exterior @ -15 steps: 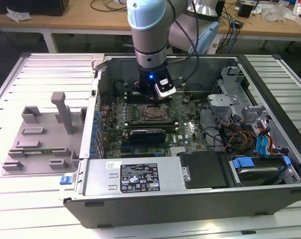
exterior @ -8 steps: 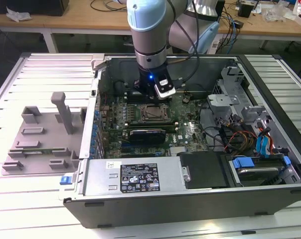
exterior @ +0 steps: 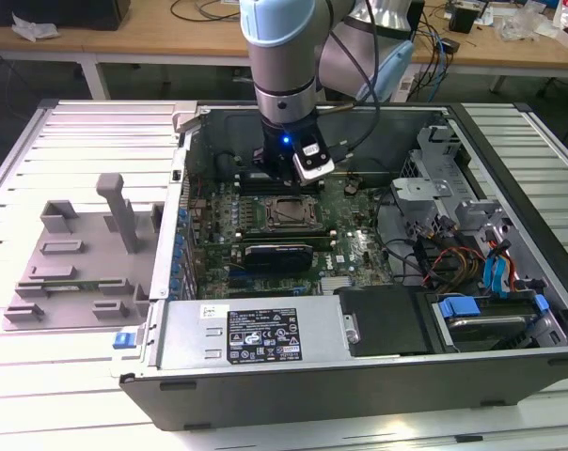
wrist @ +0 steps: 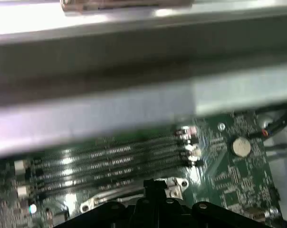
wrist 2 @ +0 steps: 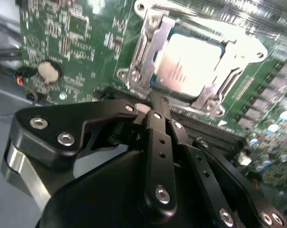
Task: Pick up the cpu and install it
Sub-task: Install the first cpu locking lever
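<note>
**CPU seated in the socket, pincer closed above it**

In the second wrist view the cpu [wrist 2: 193, 64], its pale silver top catching the light, lies flat inside the socket frame [wrist 2: 143, 61] on the green motherboard [wrist 2: 67, 42]. The pincer [wrist 2: 152, 100] sits just beside the socket's near edge with its black fingers [wrist 2: 155, 123] drawn together and nothing between them; it holds no part. A round coin battery [wrist 2: 49, 71] is set into the board, well apart from the socket.

In the exterior view the arm [exterior: 282, 66] reaches straight down into the open computer case [exterior: 359, 376], and the socket frame [exterior: 289, 214] lies just below the wrist, with a long black ribbed block [exterior: 277, 254] next to it. The case rests on a slatted metal surface [exterior: 39, 376], and a grey plastic tray [exterior: 77, 263] lies beside the case on the exterior view's left.

The first wrist view shows the memory slots [wrist: 110, 161] running in parallel rows across the board, the coin battery [wrist: 241, 147] off to one side, and the case wall [wrist: 134, 95] beyond them.
</note>
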You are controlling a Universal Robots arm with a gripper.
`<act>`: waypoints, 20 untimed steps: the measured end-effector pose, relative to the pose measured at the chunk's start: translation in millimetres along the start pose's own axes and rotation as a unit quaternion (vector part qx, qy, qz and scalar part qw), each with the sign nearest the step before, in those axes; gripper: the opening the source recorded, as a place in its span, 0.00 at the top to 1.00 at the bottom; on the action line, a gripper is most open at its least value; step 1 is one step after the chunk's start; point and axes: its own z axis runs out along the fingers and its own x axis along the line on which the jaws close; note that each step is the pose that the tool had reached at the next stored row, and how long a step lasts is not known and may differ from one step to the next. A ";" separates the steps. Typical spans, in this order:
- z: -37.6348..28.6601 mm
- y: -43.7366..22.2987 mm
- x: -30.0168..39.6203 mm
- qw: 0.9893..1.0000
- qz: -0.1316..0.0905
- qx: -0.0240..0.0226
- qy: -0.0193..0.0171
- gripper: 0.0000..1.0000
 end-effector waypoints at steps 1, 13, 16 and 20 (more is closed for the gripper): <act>-0.6 -5.7 -1.1 1.000 -0.001 0.003 -0.001 0.89; -1.8 -20.1 -5.8 0.998 -0.009 0.069 0.012 0.89; -1.4 -19.7 -8.5 0.996 -0.008 0.075 0.043 0.89; -1.9 -19.6 -8.5 0.995 -0.054 0.070 0.047 0.89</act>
